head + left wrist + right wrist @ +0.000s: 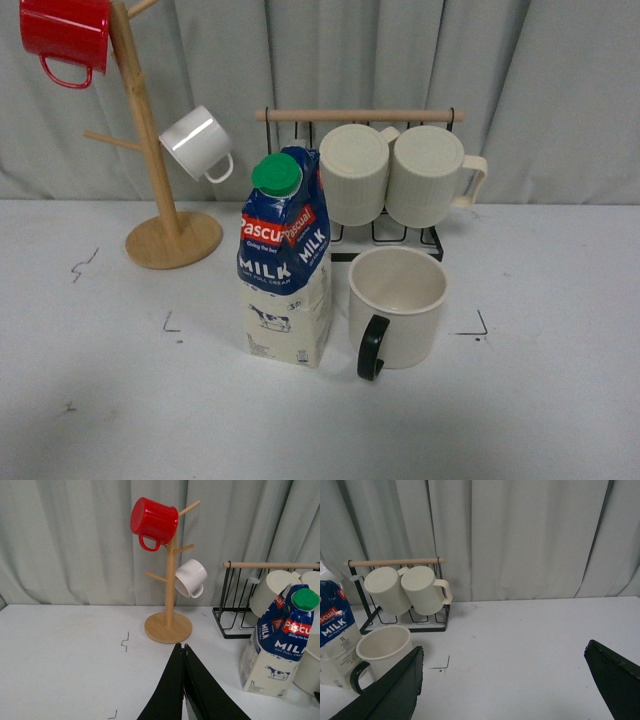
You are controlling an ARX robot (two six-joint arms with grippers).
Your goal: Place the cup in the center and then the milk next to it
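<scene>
The cup [397, 307] stands upright on the desk [100, 400] between the corner marks, its black handle turned toward the robot, and the milk [286, 262] stands just beside it, nearly touching. Both seem already placed as the task asks.

The left gripper [184, 648] has its jaws pressed together and holds nothing; the milk is near, to one side and a little beyond the tips. The right gripper [502, 662] has its jaws spread wide and empty; the cup sits just outside one jaw.

Behind, ribbed mugs [395, 172] hang on a rack [360, 116], and a mug tree [160, 180] carries two more.
</scene>
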